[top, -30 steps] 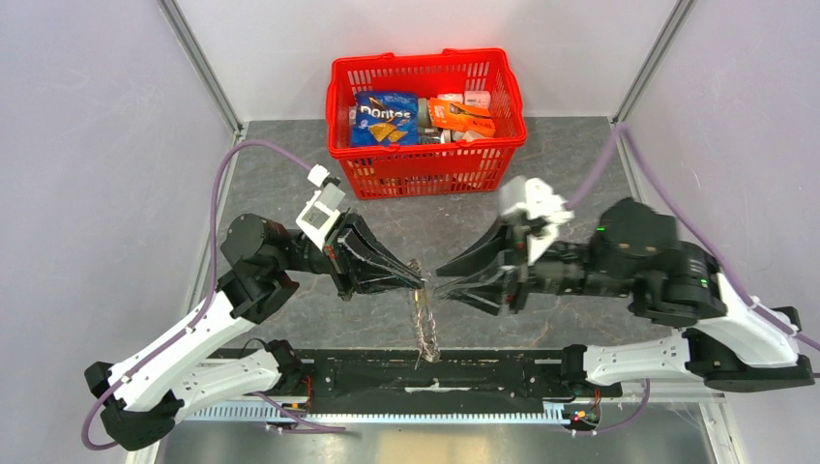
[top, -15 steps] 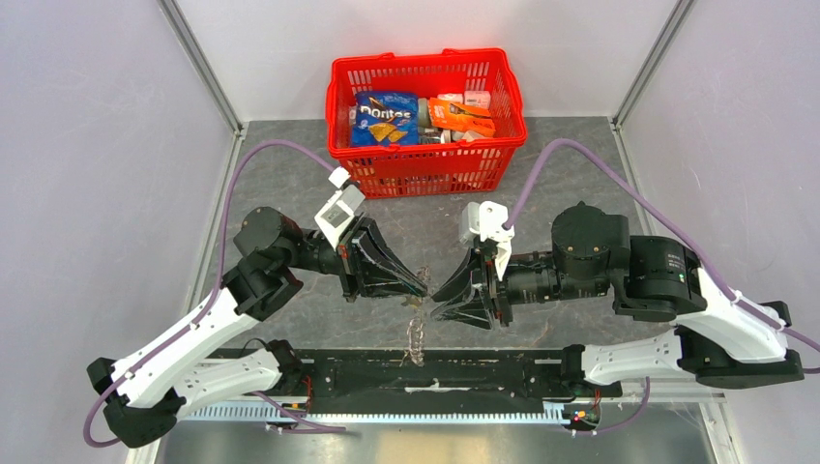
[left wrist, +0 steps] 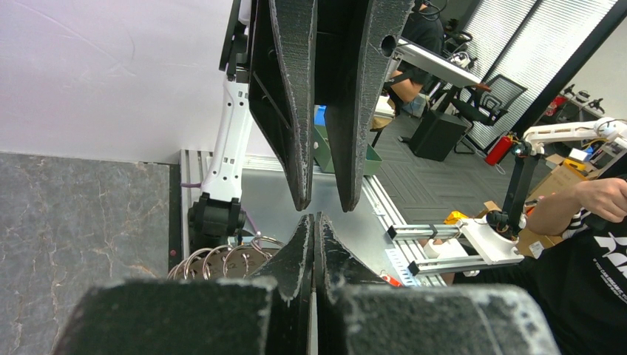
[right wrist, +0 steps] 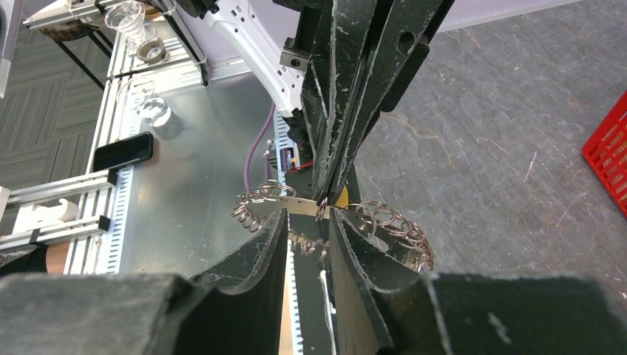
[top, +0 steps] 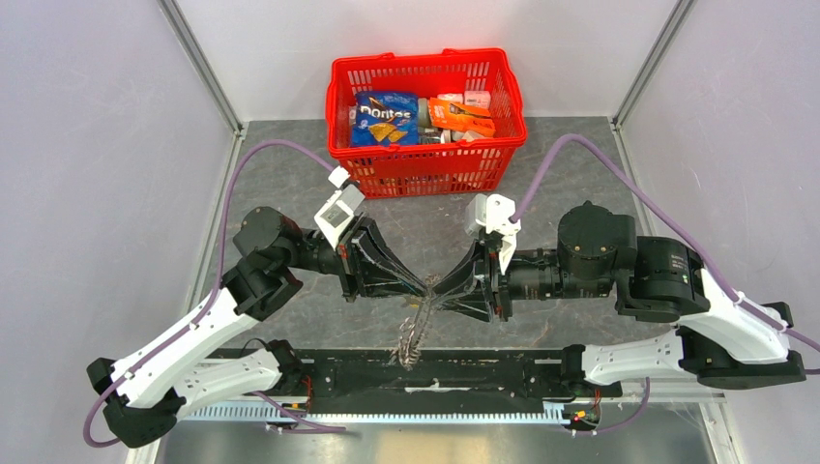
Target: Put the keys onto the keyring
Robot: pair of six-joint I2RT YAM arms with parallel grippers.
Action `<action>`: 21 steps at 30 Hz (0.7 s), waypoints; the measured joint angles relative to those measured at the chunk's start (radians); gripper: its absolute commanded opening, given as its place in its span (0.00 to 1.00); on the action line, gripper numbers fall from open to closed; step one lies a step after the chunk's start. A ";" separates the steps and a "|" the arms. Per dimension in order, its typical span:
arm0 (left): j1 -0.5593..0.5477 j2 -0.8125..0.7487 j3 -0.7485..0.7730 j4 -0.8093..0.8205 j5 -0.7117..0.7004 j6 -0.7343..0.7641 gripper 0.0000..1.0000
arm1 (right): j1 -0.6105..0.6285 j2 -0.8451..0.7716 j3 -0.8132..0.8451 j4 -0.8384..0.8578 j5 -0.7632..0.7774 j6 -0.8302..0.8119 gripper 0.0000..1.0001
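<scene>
Where the long black rail (top: 503, 372) runs along the near edge of the grey marbled counter (top: 580, 174), the big silver metal keyring (top: 410, 340), bristling with small wire loops, hangs in a bunch with its lower end over the rail's edge; whether it touches the counter I cannot tell. Its long axis, by my reckoning, points down and toward the near edge from where it is pinched, while at the top a flat silver strip of it lies crosswise between the arms. There the left hand (left wrist: 314, 225) has its fingers squeezed tight together, and I judge it nips that strip by the very tips. The right hand (right wrist: 307, 222) faces it with fingers parted, the strip crossing the gap. A sliver of bright yellow plastic, likely the yellow key (right wrist: 341, 197), peeks from behind the left tips; the dark key I cannot find. The worry is that so thin a grip lets the heavy bunch twist free, or that the right hand, closing off-line, knocks it loose. Beyond sits a red plastic basket (top: 425, 169) of snacks
</scene>
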 measured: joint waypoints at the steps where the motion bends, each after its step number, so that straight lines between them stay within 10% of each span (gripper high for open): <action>1: 0.000 0.000 0.001 0.000 0.000 0.000 0.02 | 0.000 -0.002 -0.002 0.005 0.004 0.001 0.33; 21: 0.000 0.000 0.009 -0.001 -0.008 0.000 0.02 | 0.000 0.008 -0.023 0.028 0.011 0.009 0.29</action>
